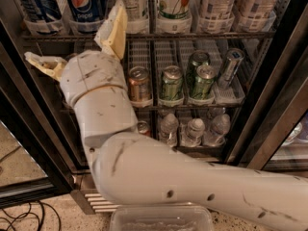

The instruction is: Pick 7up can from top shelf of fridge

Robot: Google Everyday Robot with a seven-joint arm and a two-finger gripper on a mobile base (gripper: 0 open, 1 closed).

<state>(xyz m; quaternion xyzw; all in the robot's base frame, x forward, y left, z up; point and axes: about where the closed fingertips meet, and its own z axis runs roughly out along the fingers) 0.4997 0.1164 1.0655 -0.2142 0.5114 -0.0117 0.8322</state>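
Camera view: 7up can (174,3) stands upright, probably lid-up; gripper (75,36), jaws spread, lower-left.

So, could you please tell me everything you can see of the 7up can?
The 7up can is white and light green with a red-dot logo; its lid is cut off by the picture's top edge. It stands upright in a clear plastic lane tray on the top shelf, white cans close on both sides. Nothing grips it: the tool is open, lower left of it, by the Pepsi cans.
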